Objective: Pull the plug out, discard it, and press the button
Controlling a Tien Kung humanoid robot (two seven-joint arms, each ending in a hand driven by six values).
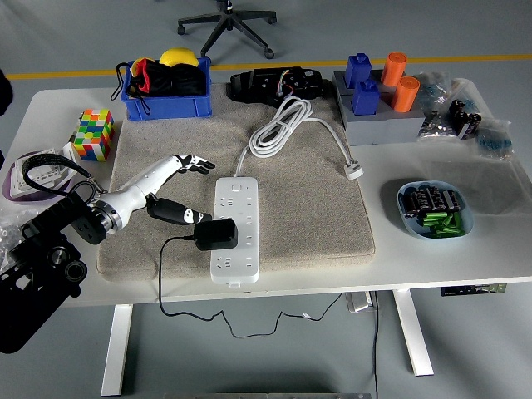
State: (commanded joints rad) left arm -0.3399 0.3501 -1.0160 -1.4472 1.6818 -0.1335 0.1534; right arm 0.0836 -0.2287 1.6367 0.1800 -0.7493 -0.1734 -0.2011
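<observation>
The plug (216,234) you are after, a black adapter, sits in the white strip (233,229), on its lower left half, with its thin black cord (170,258) looping off the mat's near edge and down below the table. Your left hand (170,193) is just to the plug's left: the thumb (176,215) reaches to the plug's side and looks to be touching it, while the other fingers (196,164) are spread above it, level with the strip's top end, closed on nothing. The small square at the strip's top end is the button.

Beyond the hand, the strip's white cable (281,131) lies coiled on the grey mat (324,208). Behind the hand's wrist stands a colour cube (92,135), and further back a blue bin (164,88). Far across from the hand, past the mat, a blue bowl (435,210) holds batteries.
</observation>
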